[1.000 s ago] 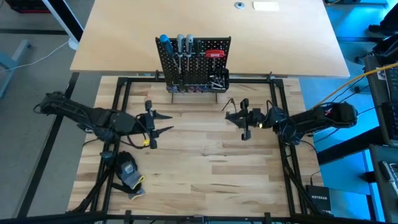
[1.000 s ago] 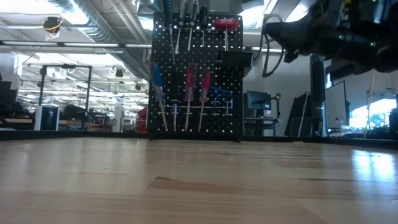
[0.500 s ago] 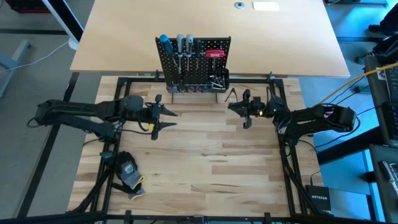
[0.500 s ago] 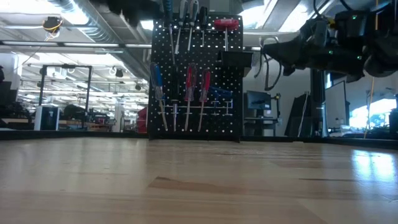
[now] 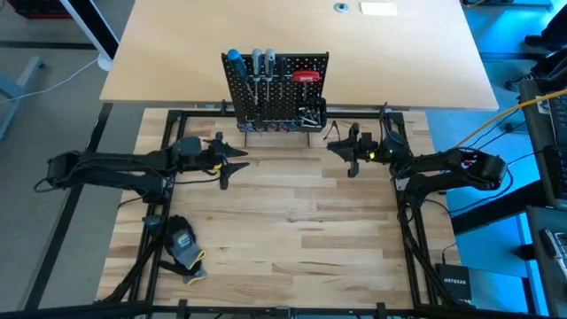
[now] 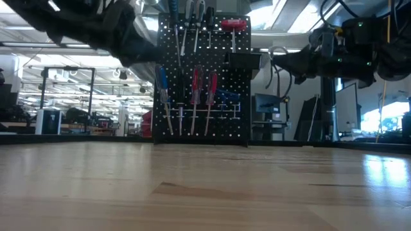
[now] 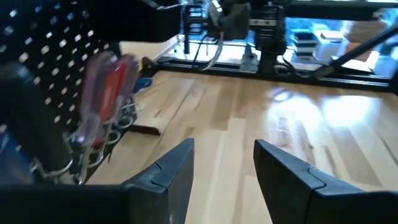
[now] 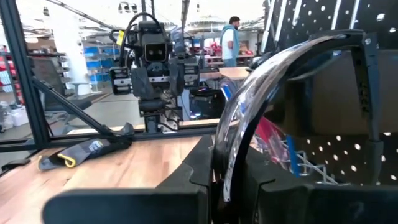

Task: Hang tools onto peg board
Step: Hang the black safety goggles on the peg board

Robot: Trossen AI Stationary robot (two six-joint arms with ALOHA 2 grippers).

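Observation:
The black peg board (image 5: 275, 84) stands upright at the table's far middle. Blue (image 5: 234, 60) and grey (image 5: 263, 60) handles and a red T-key (image 5: 305, 77) hang on it, above its small bin (image 5: 312, 113). The low view shows blue (image 6: 162, 90) and red (image 6: 196, 86) screwdrivers hanging lower on the peg board (image 6: 202, 128). My left gripper (image 5: 235, 161) is open and empty, near the board's left foot (image 7: 224, 146). My right gripper (image 5: 337, 146) is beside the bin, shut on a pair of clear safety glasses with a black frame. My right gripper pinches the glasses' lower end (image 8: 225, 171) between its two fingers. The fingers lie about level and point from the table's right toward the peg board. The glasses arc up and forward from the fingers, clear of the table (image 6: 277, 61).
A black-and-yellow glove (image 5: 182, 244) lies at the table's near left; it also shows in the right wrist view (image 8: 81, 152). A black frame (image 5: 177, 120) edges the wooden tabletop. A person (image 8: 235, 40) stands in the room far behind.
Both grippers have gone toward the table's far edge, closer to the peg board. The left arm has stretched out and now stands by the board's left foot. The right gripper has carried the safety glasses forward beside the bin.

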